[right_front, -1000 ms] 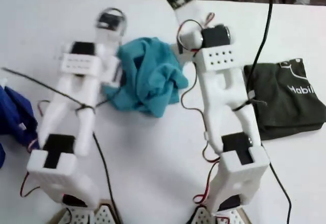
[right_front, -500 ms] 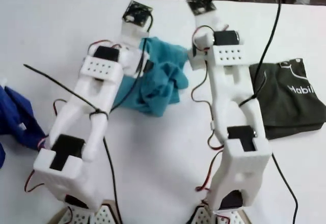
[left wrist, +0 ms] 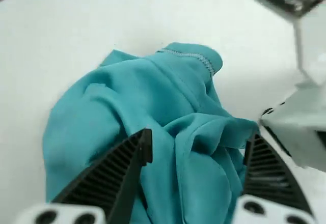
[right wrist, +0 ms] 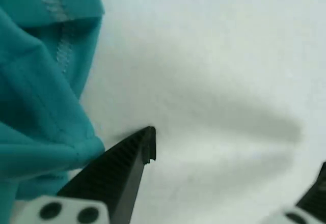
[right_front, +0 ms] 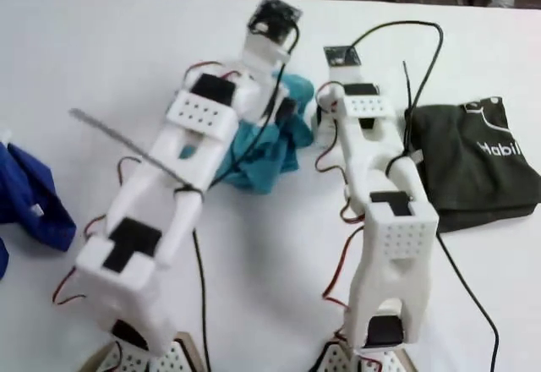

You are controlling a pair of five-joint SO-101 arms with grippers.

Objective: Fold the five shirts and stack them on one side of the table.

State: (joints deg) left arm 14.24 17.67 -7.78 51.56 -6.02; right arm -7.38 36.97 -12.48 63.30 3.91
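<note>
I am at the grasp of the crumpled teal shirt (left wrist: 153, 96), lying in the middle of the table (right_front: 262, 254); left gripper (left wrist: 198, 145) gapes wide over it; right gripper (right wrist: 234, 158) wide too, just beside it; next, I think, both must pinch an edge and spread it flat

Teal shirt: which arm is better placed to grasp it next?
Left, most likely. The left pincer is open directly over the crumpled teal shirt, with fabric between its tips; the right pincer is open over bare table beside the shirt's edge.
</note>
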